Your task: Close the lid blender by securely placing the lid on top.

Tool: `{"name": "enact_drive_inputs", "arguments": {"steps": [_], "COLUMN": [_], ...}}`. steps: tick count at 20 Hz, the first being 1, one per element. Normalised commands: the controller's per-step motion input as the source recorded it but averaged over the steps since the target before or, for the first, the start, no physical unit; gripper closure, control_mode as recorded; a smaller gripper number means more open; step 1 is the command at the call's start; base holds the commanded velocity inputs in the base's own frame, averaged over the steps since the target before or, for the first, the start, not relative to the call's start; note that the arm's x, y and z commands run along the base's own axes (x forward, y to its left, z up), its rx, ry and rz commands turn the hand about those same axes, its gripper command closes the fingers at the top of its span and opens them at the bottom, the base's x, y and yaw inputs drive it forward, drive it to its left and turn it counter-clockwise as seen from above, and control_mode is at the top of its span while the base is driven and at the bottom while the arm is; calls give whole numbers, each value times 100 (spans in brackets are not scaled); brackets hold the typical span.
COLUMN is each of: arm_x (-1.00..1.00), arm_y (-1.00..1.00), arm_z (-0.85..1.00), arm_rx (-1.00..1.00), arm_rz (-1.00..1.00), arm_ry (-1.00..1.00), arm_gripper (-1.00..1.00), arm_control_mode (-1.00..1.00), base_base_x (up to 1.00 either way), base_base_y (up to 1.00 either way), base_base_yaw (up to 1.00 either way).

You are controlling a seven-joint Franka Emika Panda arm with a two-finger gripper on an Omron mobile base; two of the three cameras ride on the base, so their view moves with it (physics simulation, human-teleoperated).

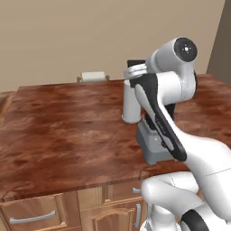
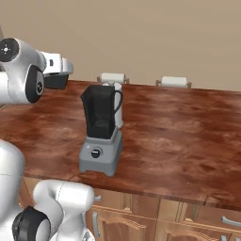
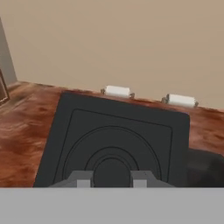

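Our fingers (image 3: 81, 178) pinch the lid (image 3: 113, 140); we carry it left of the blender (image 2: 101, 129), above the counter (image 2: 188, 136).

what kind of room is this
Most likely a kitchen, and a rendered one. A blender stands on a long wooden countertop, cabinet drawers with metal handles sit under the counter, and a white upright cylinder stands by the blender.

Arm: rises from the base, bends at the elbow and reaches forward, well above the table (image 1: 67, 135).
Wrist: roughly level, at jar-top height.
Tool (image 3: 111, 178): two fingers (image 3: 83, 178) pinched on the lid (image 3: 113, 135), held tipped up and high.
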Motion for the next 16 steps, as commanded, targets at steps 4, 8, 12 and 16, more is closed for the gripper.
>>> {"name": "enact_drive_inputs", "arguments": {"steps": [4,8,12,16], "arm_x": [-6,0,0,3], "arm_y": [-64,-60,-52,-36], "arm_z": [0,6,12,22], "arm_rx": [0,0,0,0], "arm_rz": [0,0,0,0], "arm_ry": [0,0,2,8], "arm_gripper": [100,100,100,100], "arm_control_mode": [-100,-100,-100,-100], "base_base_x": [0,0,0,0], "base_base_y": [0,0,0,0], "base_base_yaw": [0,0,0,0]}}
